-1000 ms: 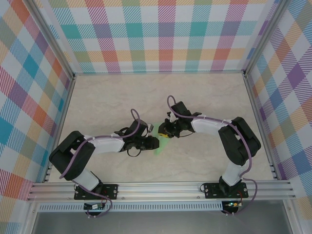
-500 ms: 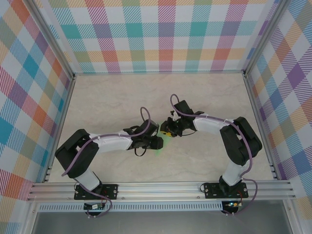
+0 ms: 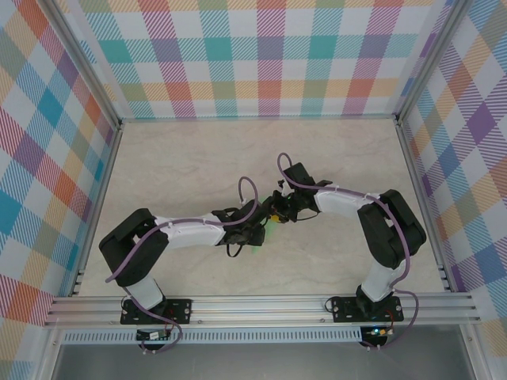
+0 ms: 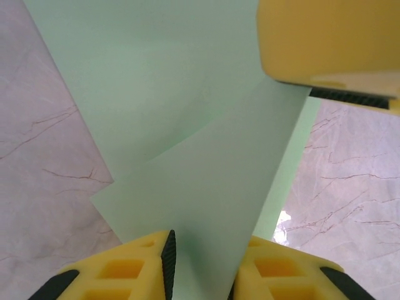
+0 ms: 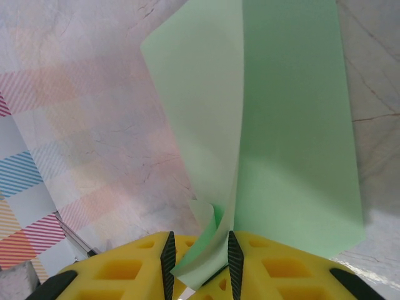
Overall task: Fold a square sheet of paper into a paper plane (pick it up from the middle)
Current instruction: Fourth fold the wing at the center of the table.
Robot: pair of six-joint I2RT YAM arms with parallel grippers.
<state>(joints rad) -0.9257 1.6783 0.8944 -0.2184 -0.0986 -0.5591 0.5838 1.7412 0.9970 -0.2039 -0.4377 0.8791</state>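
Left pincer stands narrowly spread over the folded paper near the middle of the counter, while right pincer has the paper's curled edge between its jaws, grip impossible to tell.

Left claw nearer right claw

There are two robot arms, one left arm and one right arm, and each carries one gripper, the left gripper and the right gripper, making four yellow fingers in all. Between them is one sheet of mint-green paper. Around them are one marble-patterned table, two purple cables and three plaid walls
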